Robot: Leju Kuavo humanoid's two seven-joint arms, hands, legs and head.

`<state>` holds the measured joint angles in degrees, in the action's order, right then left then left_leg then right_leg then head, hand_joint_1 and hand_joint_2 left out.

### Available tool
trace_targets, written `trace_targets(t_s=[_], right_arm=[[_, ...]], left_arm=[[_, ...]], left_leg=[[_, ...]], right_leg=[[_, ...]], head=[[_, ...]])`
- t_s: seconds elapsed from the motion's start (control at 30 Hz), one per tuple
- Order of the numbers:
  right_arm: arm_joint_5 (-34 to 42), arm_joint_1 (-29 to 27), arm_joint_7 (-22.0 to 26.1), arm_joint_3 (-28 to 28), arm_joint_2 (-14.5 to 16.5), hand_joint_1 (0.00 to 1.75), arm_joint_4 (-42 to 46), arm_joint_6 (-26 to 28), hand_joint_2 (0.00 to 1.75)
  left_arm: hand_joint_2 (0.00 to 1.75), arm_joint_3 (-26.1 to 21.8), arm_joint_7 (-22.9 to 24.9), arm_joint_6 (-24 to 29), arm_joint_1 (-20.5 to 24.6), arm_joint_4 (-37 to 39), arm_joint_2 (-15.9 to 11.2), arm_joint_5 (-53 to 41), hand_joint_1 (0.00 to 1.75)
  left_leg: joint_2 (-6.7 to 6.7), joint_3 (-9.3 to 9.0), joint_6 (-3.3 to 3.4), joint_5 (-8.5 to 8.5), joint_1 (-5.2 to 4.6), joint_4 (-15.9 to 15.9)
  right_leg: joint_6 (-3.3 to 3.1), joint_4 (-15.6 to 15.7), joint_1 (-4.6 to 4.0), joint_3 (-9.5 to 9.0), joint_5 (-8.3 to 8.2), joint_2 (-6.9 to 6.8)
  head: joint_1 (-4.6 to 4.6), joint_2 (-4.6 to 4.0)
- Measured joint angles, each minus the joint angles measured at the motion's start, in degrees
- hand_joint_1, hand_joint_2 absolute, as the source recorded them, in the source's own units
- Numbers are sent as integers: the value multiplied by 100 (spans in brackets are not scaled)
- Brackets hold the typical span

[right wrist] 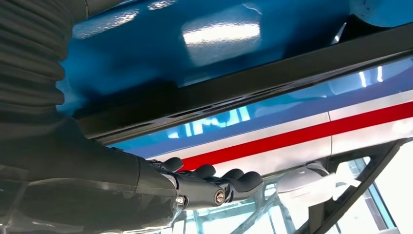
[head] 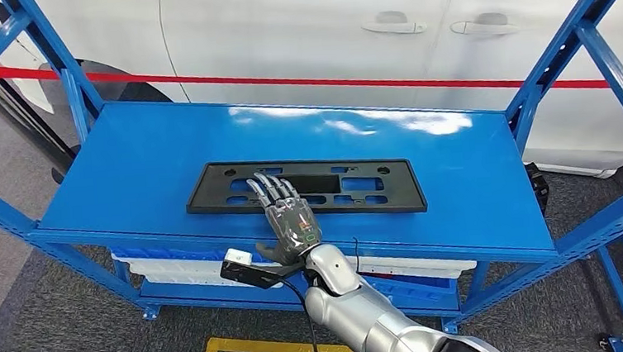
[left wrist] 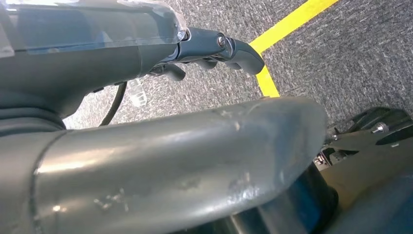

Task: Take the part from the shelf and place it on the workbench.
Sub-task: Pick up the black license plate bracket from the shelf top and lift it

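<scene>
The part (head: 359, 191) is a long flat black plate with several cut-outs. It lies flat on the top board of the blue shelf (head: 157, 145), near the front edge. My right hand (head: 288, 215) hovers palm down above the plate's left-middle, fingers stretched out across it and thumb at the shelf's front edge. In the right wrist view the right hand's fingers (right wrist: 219, 185) are clear of the plate's dark edge (right wrist: 272, 78). My left hand (left wrist: 214, 48) hangs over the grey carpet with nothing in it, fingers loosely bent.
Blue uprights (head: 571, 33) and diagonal braces frame the shelf on both sides. A white car stands right behind it, beyond a red tape. White and blue items (head: 174, 268) lie on the lower board. A yellow line (head: 246, 350) marks the carpet.
</scene>
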<state>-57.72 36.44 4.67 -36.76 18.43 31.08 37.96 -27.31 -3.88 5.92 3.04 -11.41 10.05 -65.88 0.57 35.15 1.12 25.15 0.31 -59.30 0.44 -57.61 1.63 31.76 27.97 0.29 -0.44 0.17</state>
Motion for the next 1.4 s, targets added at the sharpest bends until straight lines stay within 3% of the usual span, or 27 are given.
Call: trace_targets(t_s=[0.67,1.17,1.4], right_arm=[[-243,368,-261,-1,-90,0,44,-108,175],[-1185,909,-1575,-125,-415,0,-680,-1263,175],[-1763,1201,-2597,-384,-684,0,-1011,-1944,175]], left_arm=[[0,-3,-1,-18,20,0,1,-108,0],[0,-4,7,-36,125,0,45,-248,0],[0,-131,-151,43,130,0,55,-30,0]], left_leg=[[-4,-4,-20,-13,22,0],[-6,-14,-23,-14,22,0],[-4,-79,-32,-4,23,1]], right_leg=[[17,-39,-24,20,4,0],[17,-42,-24,17,4,2],[24,-38,-24,-42,24,-2]], head=[[0,-1],[-1,0],[-2,0]])
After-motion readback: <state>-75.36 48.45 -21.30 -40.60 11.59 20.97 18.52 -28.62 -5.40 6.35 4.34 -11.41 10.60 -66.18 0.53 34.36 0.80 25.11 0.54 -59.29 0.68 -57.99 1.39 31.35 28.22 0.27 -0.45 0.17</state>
